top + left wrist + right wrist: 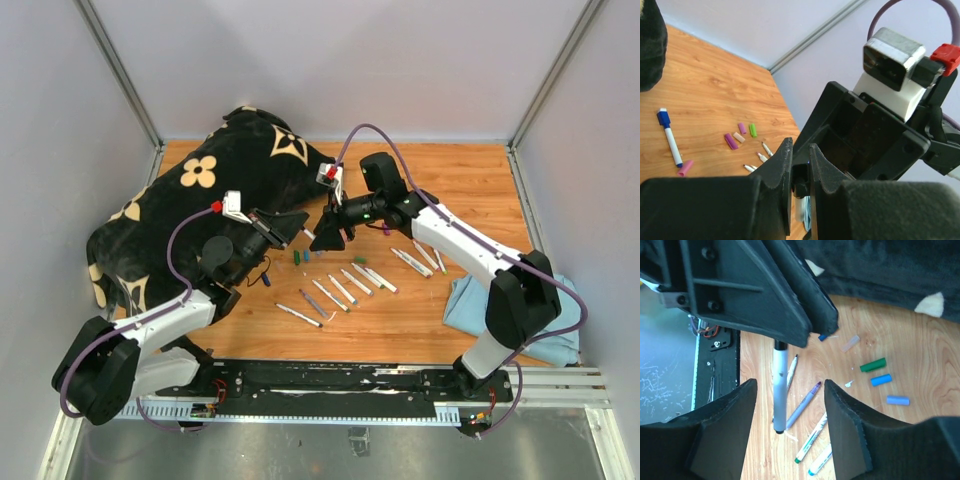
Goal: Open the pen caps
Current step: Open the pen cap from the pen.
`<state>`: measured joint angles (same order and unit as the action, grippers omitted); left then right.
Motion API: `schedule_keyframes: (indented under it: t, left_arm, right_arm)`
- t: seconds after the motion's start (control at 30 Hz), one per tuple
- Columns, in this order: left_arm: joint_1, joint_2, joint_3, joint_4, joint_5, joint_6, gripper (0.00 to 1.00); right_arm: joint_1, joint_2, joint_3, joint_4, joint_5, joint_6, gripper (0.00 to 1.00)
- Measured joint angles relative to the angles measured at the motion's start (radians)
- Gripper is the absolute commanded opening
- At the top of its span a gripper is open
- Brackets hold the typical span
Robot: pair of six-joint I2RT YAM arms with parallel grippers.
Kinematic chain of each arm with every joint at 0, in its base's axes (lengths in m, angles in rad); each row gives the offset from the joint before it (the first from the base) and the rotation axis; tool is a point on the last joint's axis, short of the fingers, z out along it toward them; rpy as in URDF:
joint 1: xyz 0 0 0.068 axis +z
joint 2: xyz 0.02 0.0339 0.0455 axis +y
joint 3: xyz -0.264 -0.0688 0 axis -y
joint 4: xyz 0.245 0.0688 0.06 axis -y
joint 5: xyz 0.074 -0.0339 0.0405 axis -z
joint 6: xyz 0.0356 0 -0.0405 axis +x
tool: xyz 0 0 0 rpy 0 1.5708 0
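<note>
The right gripper (788, 384) is standing wide-fingered, flanking a pen (779, 395). The left gripper (800, 167), at twelve o'clock, is pinching its top narrowly, probably steadying it for uncapping.

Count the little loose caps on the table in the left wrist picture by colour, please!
Purple caps: 2
Green cap: 1
Pink cap: 1
Pale cap: 1
Total: 5
Not counted: the blue cap, which is on its marker.
</note>
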<state>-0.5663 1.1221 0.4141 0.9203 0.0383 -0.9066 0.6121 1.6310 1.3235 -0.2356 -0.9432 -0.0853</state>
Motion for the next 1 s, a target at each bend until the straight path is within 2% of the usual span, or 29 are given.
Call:
schedule_keyframes:
  t: [0.13, 0.27, 0.63, 0.67, 0.8, 0.83, 1.0]
  left_arm:
    - [0.0, 0.0, 0.0, 0.0, 0.018, 0.002, 0.0]
    - [0.0, 0.0, 0.0, 0.0, 0.035, 0.001, 0.0]
    - [0.0, -0.026, 0.0, 0.006, 0.053, 0.003, 0.0]
    - [0.0, -0.029, 0.0, 0.006, 0.053, 0.003, 0.0]
    - [0.0, -0.033, 0.0, 0.009, 0.054, 0.006, 0.0]
    - [0.0, -0.033, 0.0, 0.009, 0.054, 0.006, 0.0]
    - [0.0, -0.037, 0.0, 0.01, 0.054, 0.016, 0.0]
  right_arm:
    - [0.01, -0.021, -0.001, 0.027, -0.023, 0.029, 0.44]
    - [0.014, -0.024, -0.001, 0.042, -0.037, 0.057, 0.29]
    - [0.014, -0.021, -0.001, 0.051, -0.05, 0.089, 0.3]
    - [0.016, -0.021, -0.001, 0.051, -0.051, 0.089, 0.27]
    - [0.017, -0.021, -0.001, 0.051, -0.061, 0.095, 0.04]
    - [0.017, -0.021, -0.001, 0.052, -0.062, 0.093, 0.01]
    - [0.017, -0.021, -0.006, 0.055, -0.073, 0.099, 0.01]
